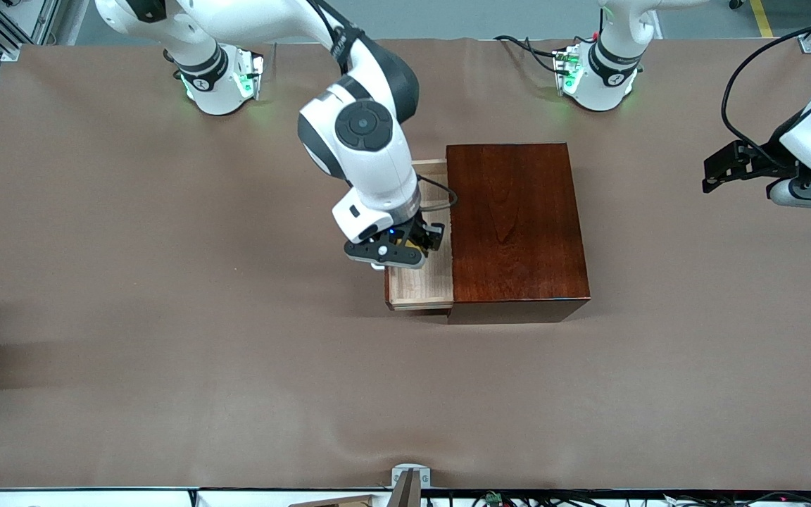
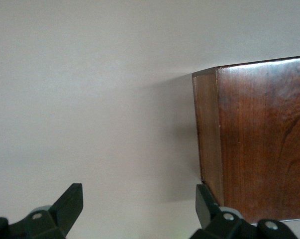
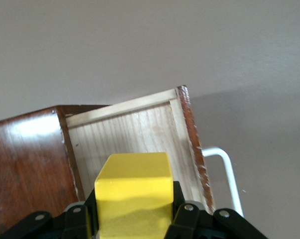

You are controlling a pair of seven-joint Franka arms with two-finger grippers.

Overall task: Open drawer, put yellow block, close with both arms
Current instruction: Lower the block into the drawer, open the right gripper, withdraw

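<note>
While the drawer [image 1: 419, 282] stands pulled out of the wooden box [image 1: 514, 225] toward the right arm's end of the table [image 1: 166, 282], its pale-wood tray shows bare wherever it can be seen. Nothing is seen lying on the tray floor in the right wrist view, though the block and gripper hide part of it. The corner of the tray closest to the front camera lies uncovered, with its light rim showing. In the right wrist view the drawer's dark reddish-brown front [image 3: 192, 144] runs along the tray's edge, and the white handle [image 3: 227, 172] sticks out from it over the table cloth.

Above the middle of the tray hangs the right gripper [image 1: 397, 252], its fingers clamped on the yellow block [image 3: 133, 191]. The block is up in the air over the open drawer, held between the two black fingers [image 3: 182, 219]. Only a sliver of yellow shows in the front view.

Beside the tray, the box's glossy top is closed and carries nothing.

Toward the left arm's end of the table, well apart from the box, the left gripper [image 1: 733, 165] waits in the air with its fingers [image 2: 70, 201] spread and nothing between them. Its wrist view looks down on one corner of the box [image 2: 259, 134].
</note>
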